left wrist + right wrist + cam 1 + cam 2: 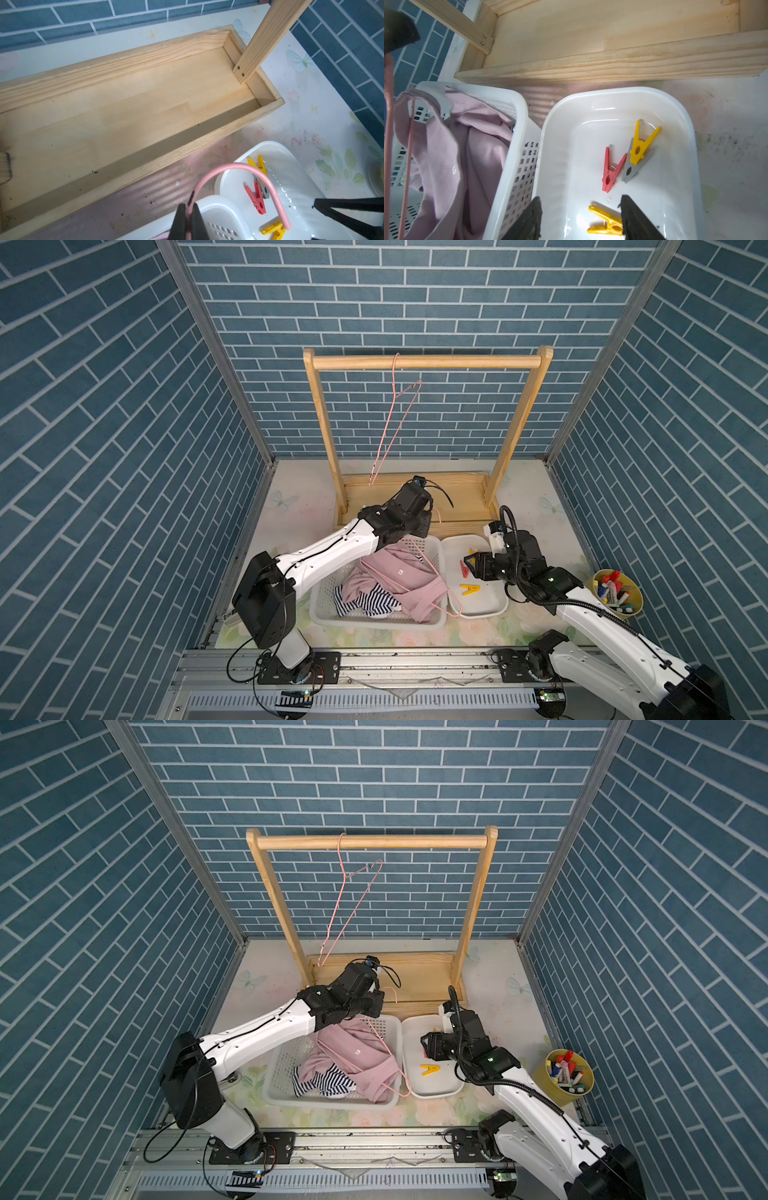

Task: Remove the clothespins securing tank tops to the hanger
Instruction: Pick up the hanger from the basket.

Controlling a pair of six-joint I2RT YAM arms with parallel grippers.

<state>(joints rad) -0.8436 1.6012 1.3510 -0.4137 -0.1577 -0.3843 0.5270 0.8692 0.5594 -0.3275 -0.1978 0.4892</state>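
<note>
A: Gripping anything?
B: Yes, left gripper clamps the hanger; right gripper gapes empty over the tray of clothespins.
A: And tank tops?
B: Heaped in basket beneath hanger; rack behind.

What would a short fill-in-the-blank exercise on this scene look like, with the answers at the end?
1. The tray holds ____ clothespins.
2. The left pincer is shut on a pink ____.
3. The pink top and the striped top lie in the ____.
4. The right pincer hangs ____ above the tray.

Missing words: four; hanger; basket; open.
</note>
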